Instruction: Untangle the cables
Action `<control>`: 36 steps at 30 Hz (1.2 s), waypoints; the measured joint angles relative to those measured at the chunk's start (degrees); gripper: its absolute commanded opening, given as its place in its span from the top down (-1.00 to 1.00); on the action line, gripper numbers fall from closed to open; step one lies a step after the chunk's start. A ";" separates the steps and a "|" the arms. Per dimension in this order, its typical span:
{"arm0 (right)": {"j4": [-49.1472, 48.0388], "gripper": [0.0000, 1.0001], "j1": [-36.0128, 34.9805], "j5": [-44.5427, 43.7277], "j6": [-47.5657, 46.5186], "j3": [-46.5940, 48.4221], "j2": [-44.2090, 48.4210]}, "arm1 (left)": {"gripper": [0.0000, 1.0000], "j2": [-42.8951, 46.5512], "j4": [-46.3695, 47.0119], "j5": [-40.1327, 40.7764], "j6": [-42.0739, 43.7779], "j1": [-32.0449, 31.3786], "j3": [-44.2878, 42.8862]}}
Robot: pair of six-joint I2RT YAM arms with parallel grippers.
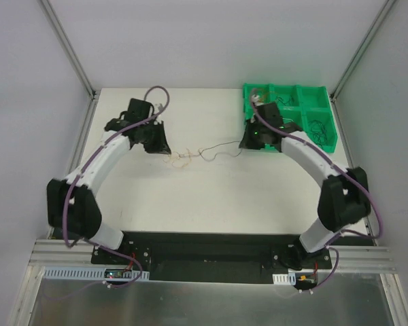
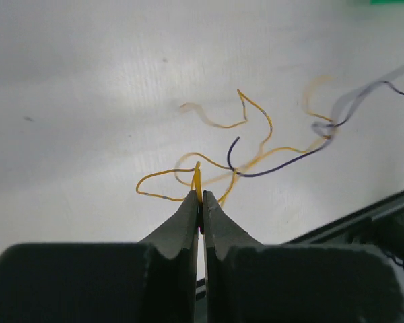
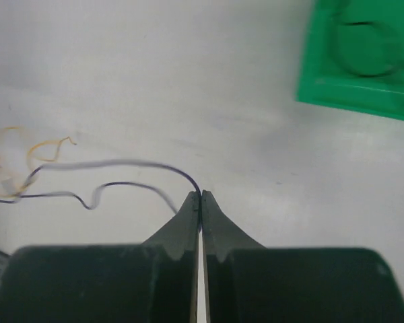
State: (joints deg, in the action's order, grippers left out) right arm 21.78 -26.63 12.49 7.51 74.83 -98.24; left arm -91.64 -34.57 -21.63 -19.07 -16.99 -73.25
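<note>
Where a hair-thin curly orange wire (image 2: 198, 178) and a dark purple wire (image 2: 276, 169) cross over the matte white tabletop (image 1: 211, 197), left gripper (image 2: 200, 195) clamped on the orange wire, right gripper (image 3: 200, 195) clamped on the purple wire, arms bowed outward

**Two-arm rig, located from its black base plate (image 1: 204, 248).** Left arm (image 1: 105, 157) and right arm (image 1: 313, 159): curved white link shells alternate with boxy black joint housings outward from the plate. A purple hose (image 1: 66, 224) follows the left arm and a second purple hose (image 1: 375, 204) the right. Thin red leads (image 1: 126, 270) cluster at each foot beside the plate. Farthest from the plate, left gripper (image 2: 201, 196) and right gripper (image 3: 200, 196): matte black fingers (image 2: 178, 232) tapering to points, with notched inner edges.
</note>
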 measured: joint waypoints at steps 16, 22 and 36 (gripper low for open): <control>14.62 0.99 18.32 -23.89 -3.54 -5.22 31.76 | 1.00 26.91 -6.99 35.76 -4.09 4.02 4.15; 15.76 0.99 19.56 -22.58 -4.87 -0.31 31.69 | 1.00 16.28 -7.52 29.29 -4.15 4.33 2.19; 15.78 0.99 27.17 -15.80 -4.81 17.49 16.74 | 1.00 1.07 -7.26 1.14 -2.01 4.33 0.70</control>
State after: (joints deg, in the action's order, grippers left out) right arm 37.56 0.54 -3.31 2.70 92.31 -81.49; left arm -90.56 -41.82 -20.49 -21.08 -12.67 -72.55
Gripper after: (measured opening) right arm 0.010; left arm 0.008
